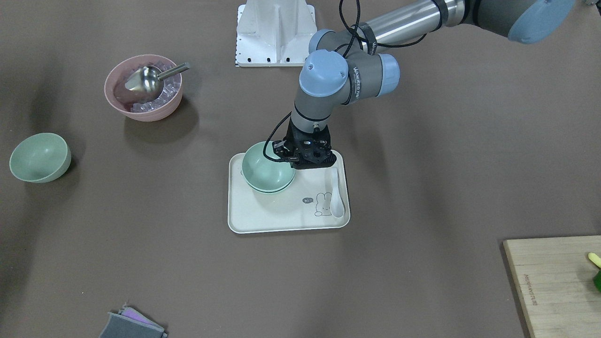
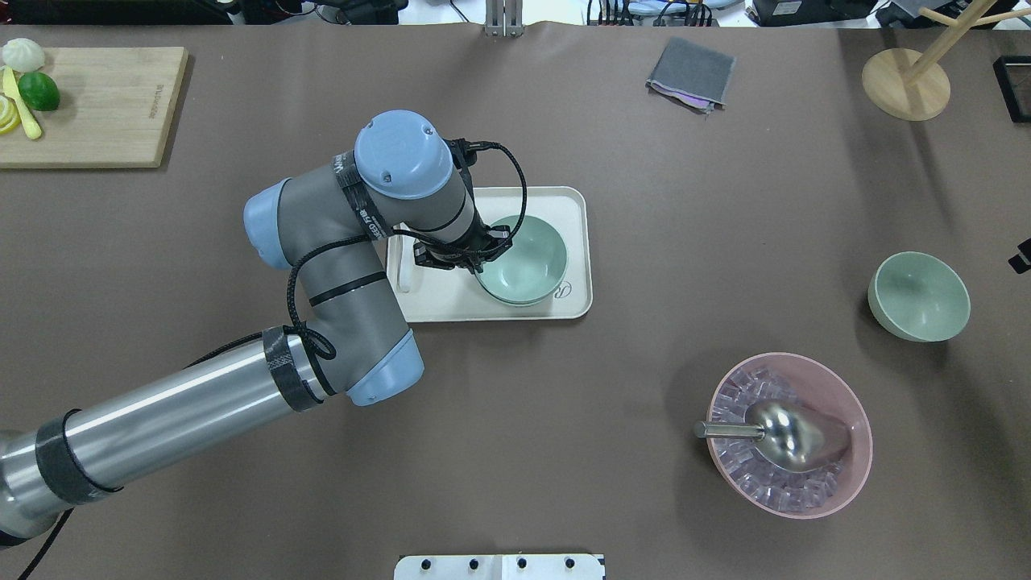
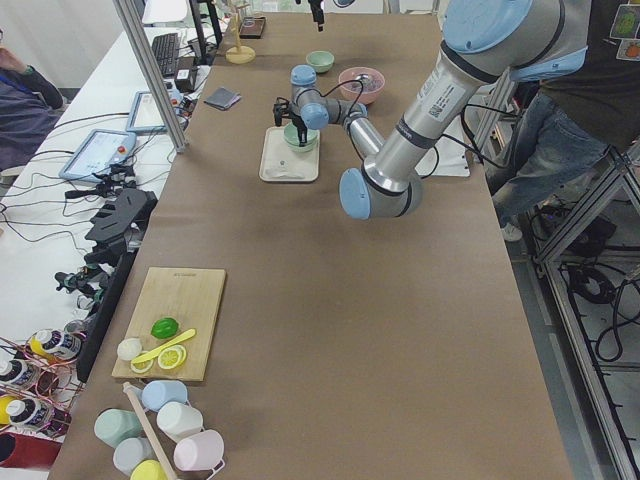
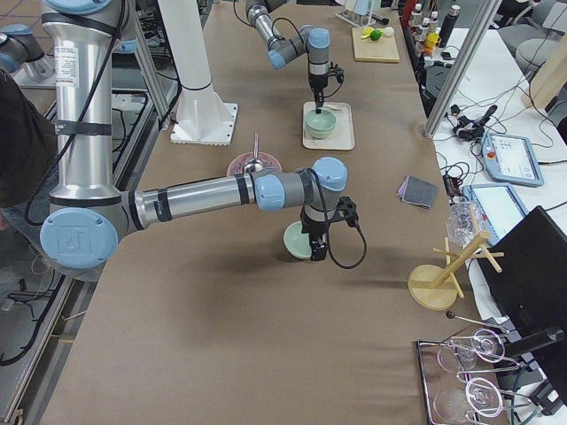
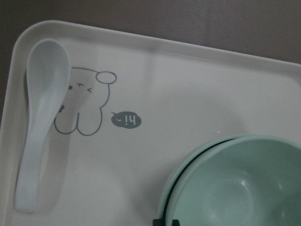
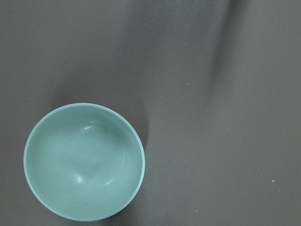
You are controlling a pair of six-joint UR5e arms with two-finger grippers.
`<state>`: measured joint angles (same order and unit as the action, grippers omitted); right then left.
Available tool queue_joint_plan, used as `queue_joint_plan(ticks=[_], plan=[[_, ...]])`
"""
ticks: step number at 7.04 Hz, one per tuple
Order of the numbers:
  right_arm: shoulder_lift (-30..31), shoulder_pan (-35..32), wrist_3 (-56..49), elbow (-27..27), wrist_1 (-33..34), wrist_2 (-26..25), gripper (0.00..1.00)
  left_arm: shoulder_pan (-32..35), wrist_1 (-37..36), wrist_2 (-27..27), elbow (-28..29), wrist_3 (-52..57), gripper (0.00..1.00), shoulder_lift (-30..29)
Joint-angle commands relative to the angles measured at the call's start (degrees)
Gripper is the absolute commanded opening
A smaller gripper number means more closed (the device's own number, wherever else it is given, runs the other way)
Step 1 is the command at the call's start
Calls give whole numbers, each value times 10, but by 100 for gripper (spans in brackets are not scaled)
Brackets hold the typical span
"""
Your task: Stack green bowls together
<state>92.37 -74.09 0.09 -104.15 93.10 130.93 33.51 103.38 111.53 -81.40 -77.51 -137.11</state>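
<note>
Two pale green bowls (image 1: 267,169) sit nested on the cream tray (image 1: 281,216); the left wrist view shows the top bowl (image 5: 240,188) slightly offset over the lower rim. My left gripper (image 1: 287,159) points down at their rim on the spoon's side, its fingers closed across the top bowl's edge (image 2: 482,259). A third green bowl (image 2: 918,296) stands alone on the table at my far right and fills the lower left of the right wrist view (image 6: 83,161). My right gripper (image 4: 316,248) hovers by it, and I cannot tell whether it is open or shut.
A white spoon (image 1: 336,197) lies on the tray beside the bowls. A pink bowl (image 2: 855,419) with ice and a metal scoop (image 2: 785,435) stands near the lone bowl. A cutting board (image 2: 105,105), a grey cloth (image 2: 691,72) and a wooden stand (image 2: 906,80) are at the far edge.
</note>
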Motion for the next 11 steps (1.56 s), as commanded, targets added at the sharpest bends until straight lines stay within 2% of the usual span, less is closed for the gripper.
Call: queue_joint_plan(ticks=[1,2,4,5,6,7,8,9,11], plan=[[0,0,0,0,1,-1,100,0,1,1,-1,2,51,0],[0,0,0,0,1,-1,100,0,1,0,-2,3,97,-1],[0,0,0,1,1,0,100,2,13,5,-27,1,98,-3],[0,0,0,0,1,0,100,9,5,8,-59,3,98,3],[-8,0,0,-4,0,0,100,27,-18,36,-93,8,98,30],[-25,0,1,-11,0,-2,100,71,-69,80,-159,72,98,80],[-35,0,0,-13,-1,-3,100,103,-147,90,-232,185,98,132],[-36,0,4,-12,0,-3,100,147,-198,91,-274,305,98,182],[-26,4,80,-11,-1,-5,100,244,-201,93,-289,493,98,290]])
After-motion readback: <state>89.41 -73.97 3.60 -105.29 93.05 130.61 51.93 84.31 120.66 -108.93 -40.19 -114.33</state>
